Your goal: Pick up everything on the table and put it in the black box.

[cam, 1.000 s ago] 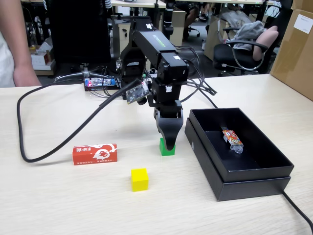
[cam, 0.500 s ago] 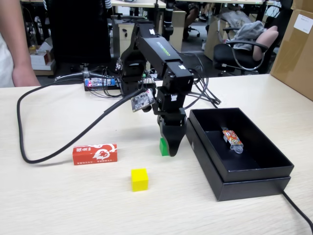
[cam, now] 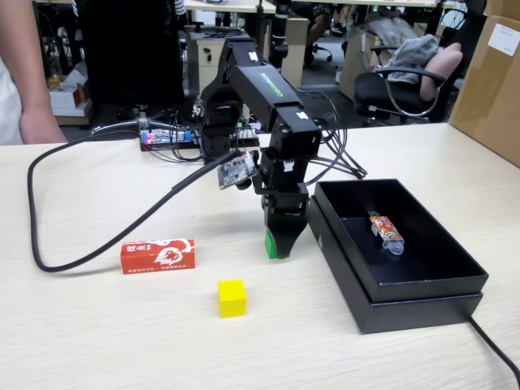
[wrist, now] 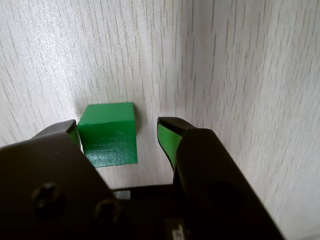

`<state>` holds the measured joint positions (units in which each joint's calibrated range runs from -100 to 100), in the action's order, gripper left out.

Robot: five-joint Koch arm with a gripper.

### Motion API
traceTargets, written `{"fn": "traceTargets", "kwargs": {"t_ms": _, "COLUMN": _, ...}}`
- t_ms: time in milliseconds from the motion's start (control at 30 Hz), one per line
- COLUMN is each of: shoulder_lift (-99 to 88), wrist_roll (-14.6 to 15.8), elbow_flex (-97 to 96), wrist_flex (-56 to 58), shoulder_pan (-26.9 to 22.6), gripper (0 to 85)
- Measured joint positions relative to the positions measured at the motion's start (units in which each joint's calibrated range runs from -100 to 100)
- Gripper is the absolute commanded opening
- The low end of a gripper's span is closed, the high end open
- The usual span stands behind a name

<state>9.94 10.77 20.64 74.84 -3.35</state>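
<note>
Jaws (wrist: 117, 131) spread and lowered to the bench (wrist: 240, 60), the green cube (wrist: 107, 131) sits between them in the wrist view, hard against the left jaw with a clear gap to the right one; closing should centre it. In the fixed view the cube (cam: 269, 243) lies just left of the black box (cam: 422, 301), which holds an orange-patterned packet (cam: 384, 229). The yellow cube (cam: 231, 297) and the red carton (cam: 158, 255), its white print unreadable, wait on the bench farther left.

Black arm (cam: 260, 89), green-padded gripper (wrist: 120, 131)
</note>
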Motion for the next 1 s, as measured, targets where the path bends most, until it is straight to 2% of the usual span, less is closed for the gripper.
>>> {"fn": "traceTargets", "kwargs": {"t_ms": 100, "shoulder_lift": 0.13, "wrist_roll": 0.00, "elbow_flex": 0.82, "wrist_flex": -0.08, "shoulder_pan": 0.39, "gripper": 29.5}}
{"fn": "traceTargets", "kwargs": {"t_ms": 200, "shoulder_lift": 0.13, "wrist_roll": 0.00, "elbow_flex": 0.91, "wrist_flex": 0.00, "shoulder_pan": 0.83, "gripper": 16.5}}
{"fn": "traceTargets", "kwargs": {"t_ms": 633, "shoulder_lift": 0.13, "wrist_roll": 0.00, "elbow_flex": 2.37, "wrist_flex": -0.08, "shoulder_pan": 0.88, "gripper": 16.2}}
{"fn": "traceTargets", "kwargs": {"t_ms": 733, "shoulder_lift": 0.13, "wrist_roll": 0.00, "elbow_flex": 2.37, "wrist_flex": -0.08, "shoulder_pan": 0.78, "gripper": 5.9}}
{"fn": "traceTargets", "kwargs": {"t_ms": 1000, "shoulder_lift": -10.39, "wrist_roll": 0.20, "elbow_flex": -1.64, "wrist_flex": 0.00, "shoulder_pan": 1.03, "gripper": 5.9}}
